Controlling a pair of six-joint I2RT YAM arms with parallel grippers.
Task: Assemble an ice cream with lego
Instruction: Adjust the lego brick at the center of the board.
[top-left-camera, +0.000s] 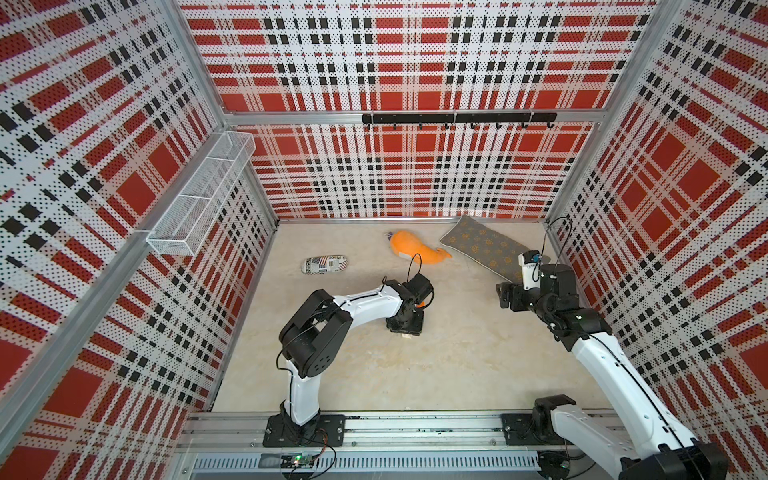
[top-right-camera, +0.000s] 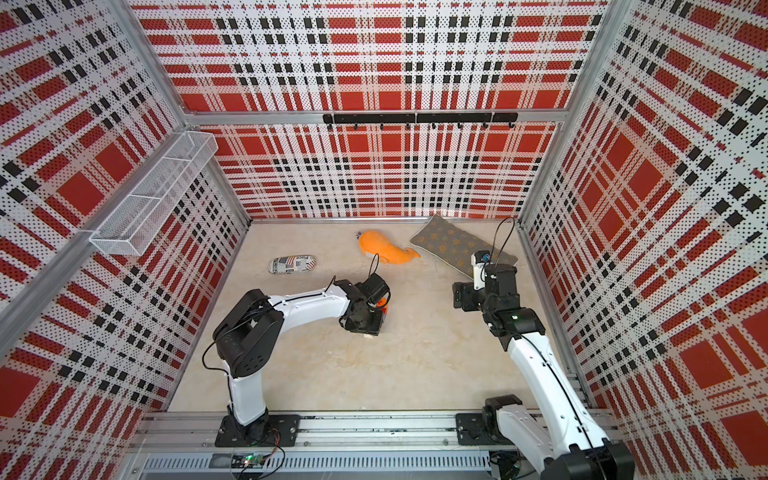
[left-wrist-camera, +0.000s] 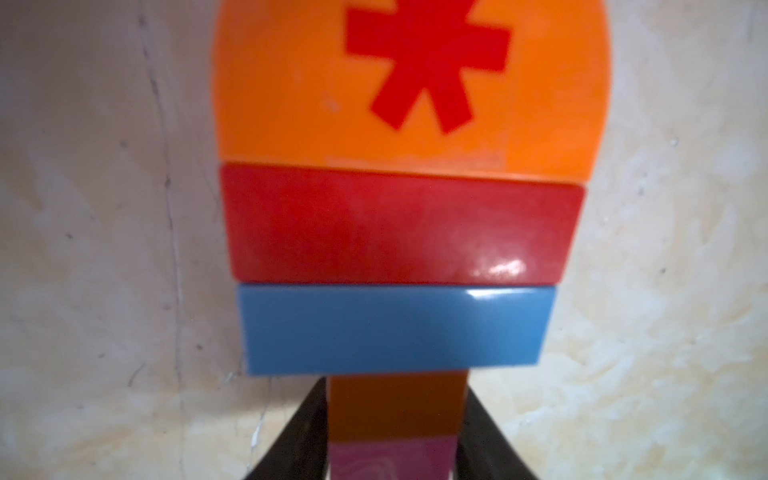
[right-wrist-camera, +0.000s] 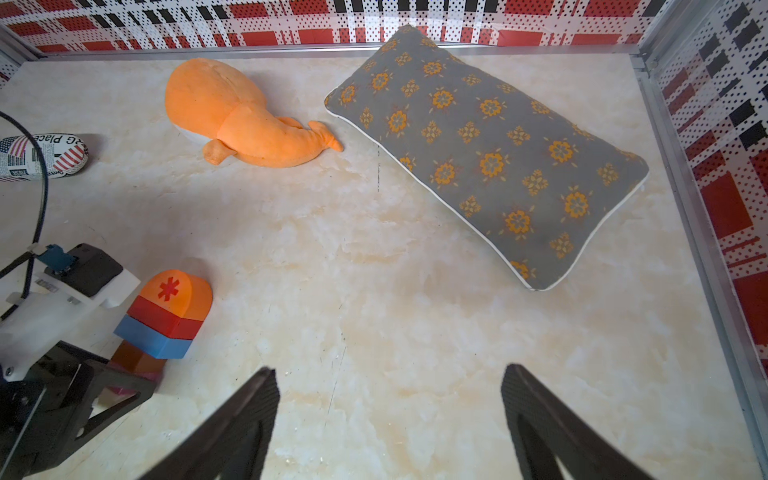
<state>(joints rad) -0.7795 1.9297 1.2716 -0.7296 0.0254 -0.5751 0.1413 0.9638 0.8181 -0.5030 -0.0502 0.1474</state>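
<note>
**A:** In a top view your left gripper (top-left-camera: 405, 332) hides the ice cream (top-right-camera: 381, 304); only a sliver shows. Wrist cams?

**B:** Left: its stem sits between the jaws, pinched or loose, can't tell. Right: right gripper (right-wrist-camera: 390, 368) gapes, empty. It looks finished, so I'd guess you release and back straight off.

An orange plush whale (right-wrist-camera: 245, 116) lies on the marble-pattern tabletop (right-wrist-camera: 374, 291) near the back wall. A grey floral pillow (right-wrist-camera: 486, 149) lies just beside its tail. A flag-and-newsprint cushion roll (top-left-camera: 324, 264) lies well apart from both. A white wire-mesh basket (top-left-camera: 199, 195) hangs on the side wall. A black hook rail (top-left-camera: 457, 118) is mounted on the back wall.
</note>
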